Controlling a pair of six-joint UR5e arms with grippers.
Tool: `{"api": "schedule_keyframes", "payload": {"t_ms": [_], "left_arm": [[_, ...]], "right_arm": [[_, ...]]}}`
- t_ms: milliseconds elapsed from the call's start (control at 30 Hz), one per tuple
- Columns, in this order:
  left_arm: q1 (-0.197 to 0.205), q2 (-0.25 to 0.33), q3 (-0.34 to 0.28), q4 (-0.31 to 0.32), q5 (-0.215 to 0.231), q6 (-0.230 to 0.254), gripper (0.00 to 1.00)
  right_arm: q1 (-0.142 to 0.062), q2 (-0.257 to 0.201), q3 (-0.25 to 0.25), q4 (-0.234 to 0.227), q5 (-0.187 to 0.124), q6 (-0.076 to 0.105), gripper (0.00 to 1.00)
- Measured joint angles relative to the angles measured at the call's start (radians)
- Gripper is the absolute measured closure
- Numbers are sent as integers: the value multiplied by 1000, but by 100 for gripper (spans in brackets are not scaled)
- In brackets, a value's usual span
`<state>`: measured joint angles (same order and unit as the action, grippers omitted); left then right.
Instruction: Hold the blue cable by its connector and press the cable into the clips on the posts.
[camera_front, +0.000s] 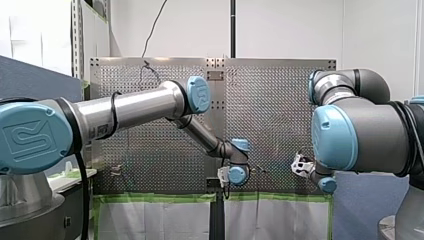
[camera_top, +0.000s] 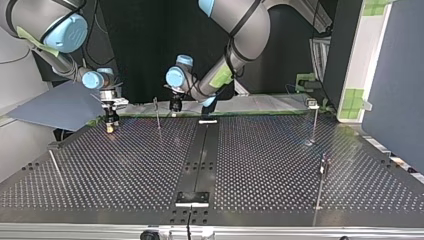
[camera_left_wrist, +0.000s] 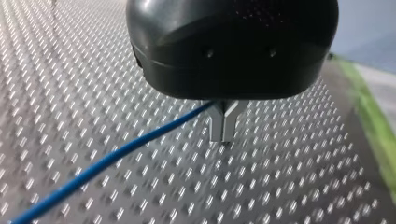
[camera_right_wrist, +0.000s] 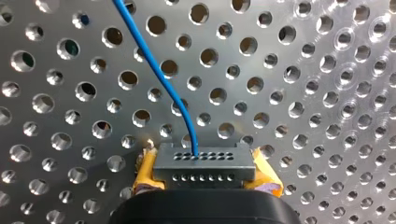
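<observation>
Blue cable (camera_right_wrist: 154, 70) runs on ahead from the connector (camera_right_wrist: 204, 161) that your right gripper (camera_right_wrist: 205, 179) pinches between its yellow pads (camera_right_wrist: 145, 176), across to your left gripper (camera_left_wrist: 223, 137), metal fingers (camera_left_wrist: 217, 125) pressed together on it, and in the top view a post (camera_top: 157, 112) stands between the 2 grippers, nearer your left.

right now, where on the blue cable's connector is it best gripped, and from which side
Grip the connector by its two short ends, coming from behind it, opposite the face where the blue cable leaves. It is a flat rectangular block, so the ends give parallel faces and the cable is left free. My right gripper holds it this way, yellow pads on each end.
</observation>
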<state>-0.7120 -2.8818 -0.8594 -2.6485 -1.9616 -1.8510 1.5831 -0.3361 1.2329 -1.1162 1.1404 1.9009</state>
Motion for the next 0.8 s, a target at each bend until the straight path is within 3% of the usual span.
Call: {"api": "schedule_keyframes", "payload": {"t_ms": [67, 100, 133, 167, 200, 233, 267, 300, 367, 400, 433, 600, 800], "left_arm": [[-7, 1, -7, 7, 0, 3, 100], [-9, 1, -8, 9, 0, 6, 100], [-10, 2, -9, 10, 0, 10, 100], [-12, 3, -11, 10, -1, 17, 89], [-12, 4, -13, 11, 0, 22, 89], [-13, 4, -15, 11, 2, 29, 78], [-13, 4, -19, 11, 6, 38, 63], [-13, 5, -23, 11, 11, 45, 63], [-11, 5, -36, 11, 16, 62, 14], [-9, 6, -42, 11, 15, 70, 14], [-8, 8, -49, 11, 12, 77, 0], [-8, 16, -81, 11, -18, 107, 0], [-24, 23, -76, -7, -31, 88, 0]], "right_arm": [[0, 0, 0, 0, 0, 0, 100], [0, 0, 0, 0, 0, 0, 64], [0, 0, 0, 0, 0, 0, 35], [0, 0, 0, 0, 0, 0, 35], [0, 0, 0, 0, 0, 0, 11], [0, 0, 0, 0, 0, 0, 0], [0, 0, 0, 0, 0, 0, 0], [0, 0, 0, 0, 0, 0, 0], [0, 0, 0, 0, 0, 0, 0], [0, 0, 0, 0, 0, 0, 0], [0, 0, 0, 0, 0, 0, 0], [0, 0, 0, 0, 0, 0, 0], [0, 0, 0, 0, 0, 0, 0]]}}
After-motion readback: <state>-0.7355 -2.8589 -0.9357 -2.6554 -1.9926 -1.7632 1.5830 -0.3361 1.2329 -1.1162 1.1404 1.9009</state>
